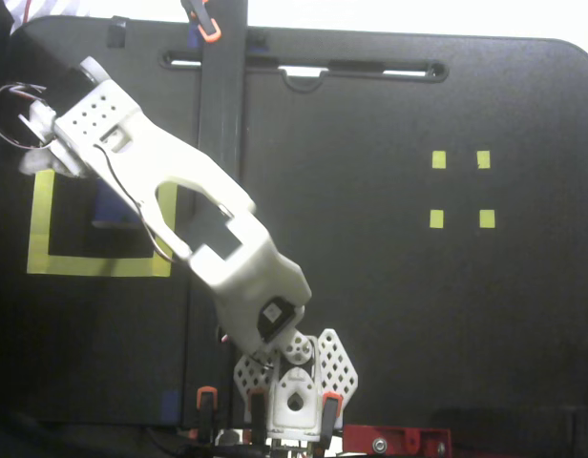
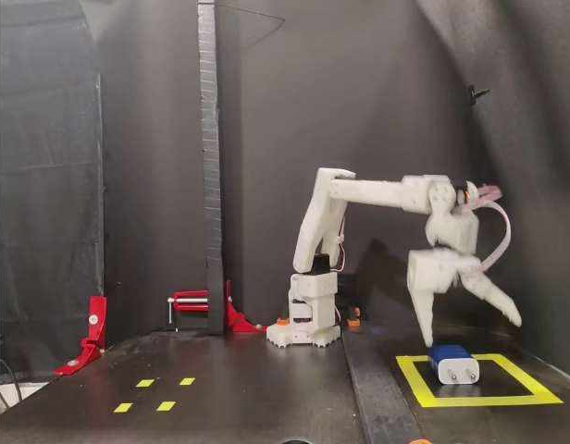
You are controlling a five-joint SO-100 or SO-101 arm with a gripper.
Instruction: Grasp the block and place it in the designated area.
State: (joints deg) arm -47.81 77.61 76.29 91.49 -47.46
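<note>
The block [image 2: 452, 363], dark blue with a pale front face, lies on the black floor inside the designated area [image 2: 479, 400], the square of wide yellow tape. My gripper [image 2: 468, 326] hangs open above it, its two fingers spread wide and clear of the block. From above, the white arm covers much of the designated area [image 1: 41, 224], and only a blue patch of the block [image 1: 109, 203] shows beside the arm. One fingertip shows to the left of the wrist in that view.
Four tiny yellow tape squares [image 1: 459, 189] mark the board's right side from above and the left floor [image 2: 155, 393] in the side view. A black upright post [image 2: 209, 166] stands beside the arm base [image 2: 313, 319]. Red clamps [image 2: 91, 335] sit at the left.
</note>
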